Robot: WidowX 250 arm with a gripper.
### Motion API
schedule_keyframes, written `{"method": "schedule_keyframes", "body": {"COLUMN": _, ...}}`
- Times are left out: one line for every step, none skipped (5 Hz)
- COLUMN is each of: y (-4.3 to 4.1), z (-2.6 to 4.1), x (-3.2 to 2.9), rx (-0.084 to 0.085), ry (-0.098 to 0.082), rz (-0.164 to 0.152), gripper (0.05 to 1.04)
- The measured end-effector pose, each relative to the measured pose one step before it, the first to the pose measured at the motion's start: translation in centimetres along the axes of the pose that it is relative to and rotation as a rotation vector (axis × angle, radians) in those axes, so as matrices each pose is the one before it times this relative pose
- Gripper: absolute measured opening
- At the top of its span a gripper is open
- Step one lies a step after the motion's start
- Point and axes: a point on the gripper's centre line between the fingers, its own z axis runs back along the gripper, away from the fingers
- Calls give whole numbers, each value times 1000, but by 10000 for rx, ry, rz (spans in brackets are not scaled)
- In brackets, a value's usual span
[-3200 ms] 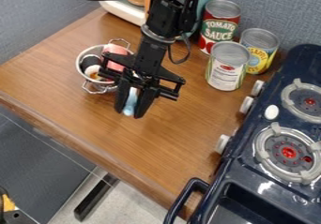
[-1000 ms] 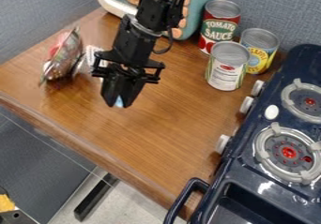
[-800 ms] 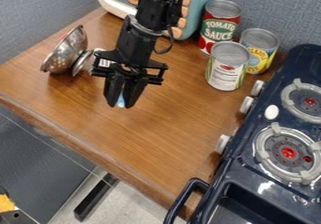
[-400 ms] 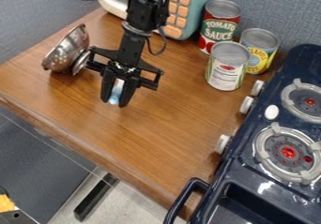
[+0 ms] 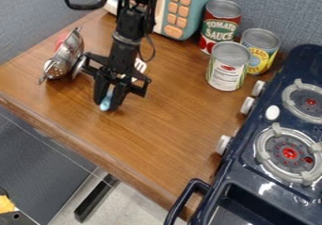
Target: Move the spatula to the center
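Observation:
Over the left part of the wooden counter, the gripper (image 5: 108, 102) points down, shut on the blue handle of the spatula (image 5: 106, 101). The handle's light blue end sticks out between the fingertips. To the right of the gripper's body, part of the white slotted head (image 5: 140, 68) shows; the stretch between handle and head is hidden behind the gripper. Whether the spatula touches the counter (image 5: 151, 130), I cannot tell.
A metal colander (image 5: 66, 57) lies tilted close to the gripper's left, with something red behind it. Several cans (image 5: 229, 66) stand at the back right. A teal toy appliance (image 5: 185, 10) is behind the arm, and a dark stove (image 5: 252, 172) at right.
The gripper has moved left with the spatula in it, whose head now shows on the right. The colander went from upright to tilted, and its contents are no longer seen inside.

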Motion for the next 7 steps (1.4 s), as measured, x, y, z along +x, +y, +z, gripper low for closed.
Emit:
{"method": "schedule_keyframes", "body": {"y": 182, "z": -91, "x": 25, "rx": -94, "ry": 150, "rz": -73, "gripper": 666}}
{"method": "schedule_keyframes", "body": {"y": 146, "z": -225, "x": -901, "rx": -857, "ry": -295, "rz": 120, "gripper": 938}}
{"method": "schedule_keyframes", "body": {"y": 228, "z": 3034, "x": -1813, "rx": -806, "ry": -1454, "rz": -992, "gripper": 1004}}
{"method": "schedule_keyframes", "body": {"y": 194, "z": 3583, "x": -1445, "rx": -413, "ry": -1466, "rz": -289, "gripper": 1000}}
{"method": "schedule_keyframes", "body": {"y": 2, "z": 895, "x": -578, "rx": 86, "ry": -234, "rz": -61, "gripper": 1000}}
{"method": "schedule_keyframes", "body": {"y": -641, "z": -793, "x": 441, "rx": 589, "ry": 891, "rz": -274, "gripper": 999}}
{"method": "schedule_keyframes", "body": {"y": 197, "z": -889, "x": 805, "rx": 531, "ry": 650, "rz": 167, "gripper": 999}}
